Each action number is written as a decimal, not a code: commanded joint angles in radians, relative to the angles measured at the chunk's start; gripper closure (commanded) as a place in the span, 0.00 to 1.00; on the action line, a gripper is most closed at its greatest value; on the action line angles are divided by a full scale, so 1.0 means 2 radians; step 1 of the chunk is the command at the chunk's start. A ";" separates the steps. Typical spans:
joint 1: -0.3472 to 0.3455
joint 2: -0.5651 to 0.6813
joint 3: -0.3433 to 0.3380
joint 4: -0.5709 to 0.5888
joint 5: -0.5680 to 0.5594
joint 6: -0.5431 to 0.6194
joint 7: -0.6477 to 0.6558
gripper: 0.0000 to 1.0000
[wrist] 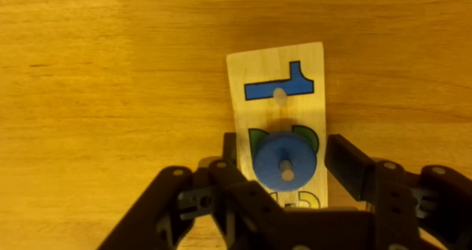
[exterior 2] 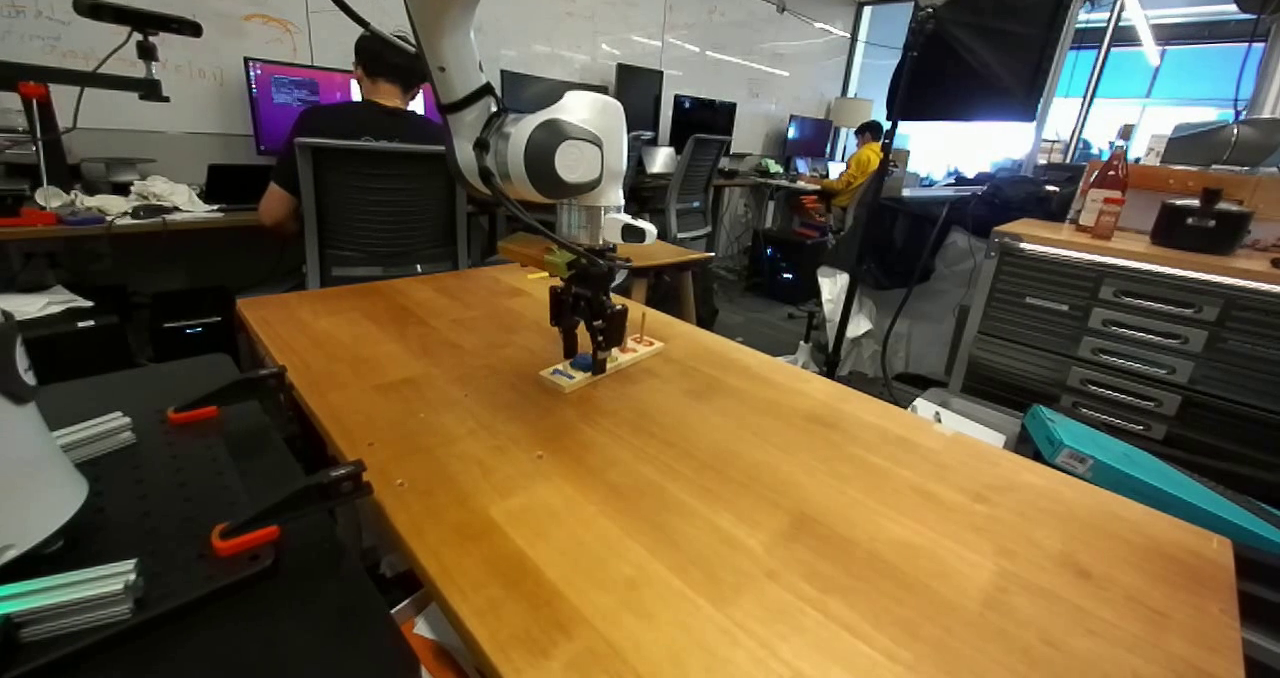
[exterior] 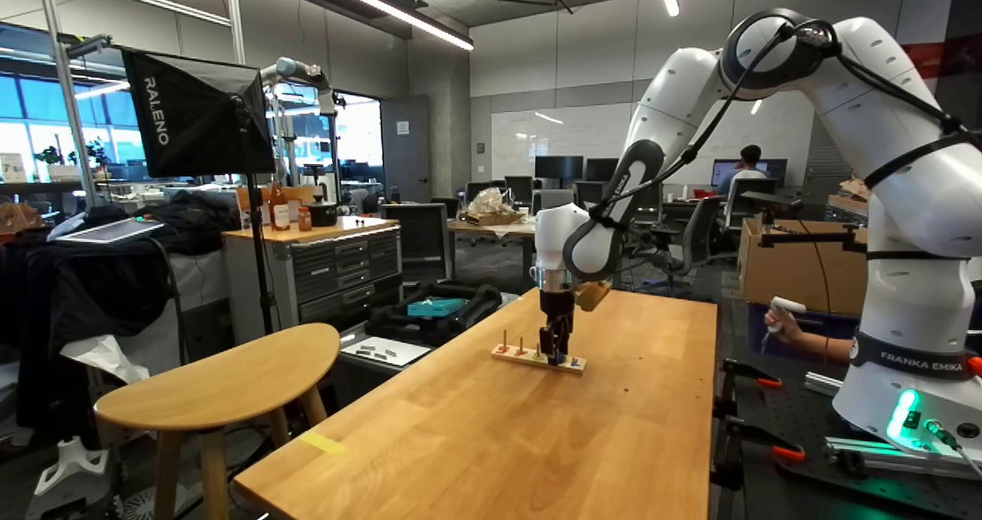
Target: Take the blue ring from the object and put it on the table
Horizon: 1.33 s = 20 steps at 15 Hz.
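One black container (exterior: 445,331) beyond the table's (exterior: 491,443) long edge holds a teal box (exterior: 436,307); in an exterior view, the pegged strip (exterior 2: 623,357) lies near that edge; in the wrist view, the spread gripper (wrist: 282,152) straddles the blue ring (wrist: 268,163) around its peg (wrist: 287,174).

Chunky white arm (exterior: 867,110) with dark grey joint rings (exterior 2: 538,158) and a black cable (exterior: 690,153) strapped along it. FRANKA EMIKA on a dark band (exterior: 913,360), green base light (exterior: 902,414), black two-fingered tool (wrist: 283,155), pale round screws (wrist: 390,165).
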 commanded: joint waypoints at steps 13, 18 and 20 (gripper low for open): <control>0.016 -0.047 0.001 0.015 0.019 -0.036 -0.008 0.81; 0.014 -0.082 -0.021 0.031 0.001 -0.066 0.009 0.81; 0.010 -0.083 -0.040 0.036 -0.011 -0.072 0.022 0.81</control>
